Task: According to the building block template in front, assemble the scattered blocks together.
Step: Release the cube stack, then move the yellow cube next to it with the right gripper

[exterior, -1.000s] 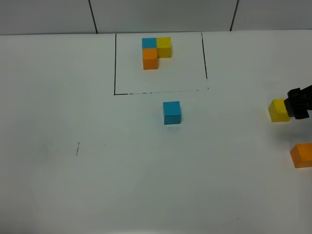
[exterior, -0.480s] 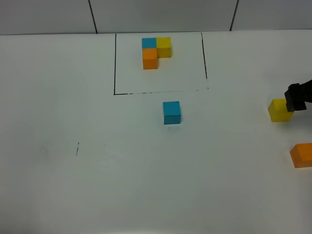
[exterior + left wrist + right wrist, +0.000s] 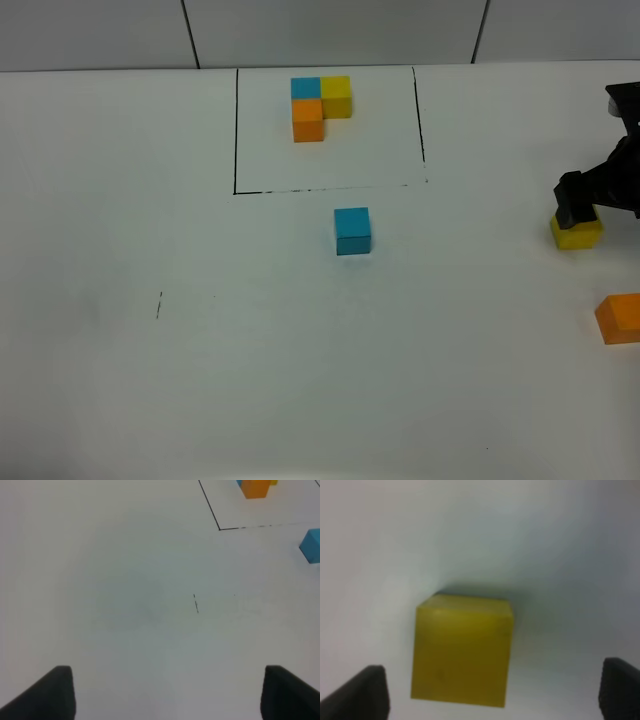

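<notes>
Find right gripper [image 3: 490, 695] unclenched over yellow block [image 3: 577, 235] near right edge of tabletop [image 3: 150, 400]; judge it light, rigid; pinch opposite flat faces.

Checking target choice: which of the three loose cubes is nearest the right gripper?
The yellow cube, right under the right gripper; the orange cube and blue cube lie farther off.

Cut off, covered or soft

In the high view the orange block [image 3: 622, 318] runs off the frame edge, and the right gripper [image 3: 583, 205] covers the top of the yellow block [image 3: 577, 237]. The right wrist view is blurred (cube edges soft). The left wrist view clips the blue block [image 3: 312, 545] and the template cubes [image 3: 256, 488].
</notes>
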Motion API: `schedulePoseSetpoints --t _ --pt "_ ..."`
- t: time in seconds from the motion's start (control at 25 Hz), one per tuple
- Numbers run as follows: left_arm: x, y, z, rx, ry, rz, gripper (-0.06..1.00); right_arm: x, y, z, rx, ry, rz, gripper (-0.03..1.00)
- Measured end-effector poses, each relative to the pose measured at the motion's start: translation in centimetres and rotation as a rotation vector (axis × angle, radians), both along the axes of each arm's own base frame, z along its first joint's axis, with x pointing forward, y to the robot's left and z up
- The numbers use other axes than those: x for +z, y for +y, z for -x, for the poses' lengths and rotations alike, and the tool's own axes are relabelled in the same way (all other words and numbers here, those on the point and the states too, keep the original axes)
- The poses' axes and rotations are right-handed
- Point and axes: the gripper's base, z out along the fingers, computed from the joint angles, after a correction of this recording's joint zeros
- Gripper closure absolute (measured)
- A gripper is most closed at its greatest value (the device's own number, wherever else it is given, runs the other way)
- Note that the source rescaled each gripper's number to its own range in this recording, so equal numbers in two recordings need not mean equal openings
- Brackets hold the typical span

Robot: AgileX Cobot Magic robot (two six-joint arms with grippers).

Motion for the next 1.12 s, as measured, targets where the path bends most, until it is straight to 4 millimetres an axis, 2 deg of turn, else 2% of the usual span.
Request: schedulePoseSetpoints --t 0.24,0.56,0.64,0.68,0.8,0.84,1.04,1.12 --pt "0.0 0.0 0.0 0.0 0.0 0.0 0.25 -2.6 0.1 -0.4 0.003 0.044 -0.018 0.24" --pt "0.0 0.0 0.0 0.0 0.0 0.0 0.25 -3.8 0.4 -0.7 0.005 0.049 -0.02 0.26" --pt "0.0 0.0 0.0 0.0 0.0 0.0 0.25 -3.8 0.7 -0.9 0.013 0.035 -0.017 0.34" --pt "0.0 0.0 0.0 0.0 0.0 0.0 0.25 -3.8 0.9 -0.9 0.018 0.029 -0.017 0.42" --pt "0.0 0.0 0.0 0.0 0.0 0.0 0.25 -3.8 1.5 -1.0 0.02 0.028 -0.022 0.79" --pt "0.0 0.0 0.0 0.0 0.0 0.0 0.25 -3.9 1.6 -1.0 0.014 0.031 -0.024 0.95" --pt "0.0 0.0 0.0 0.0 0.0 0.0 0.25 -3.9 1.7 -0.9 -0.005 0.035 -0.03 0.95" --pt "0.0 0.0 0.0 0.0 0.0 0.0 0.25 -3.9 2.0 -0.9 0.046 0.037 -0.007 0.95"
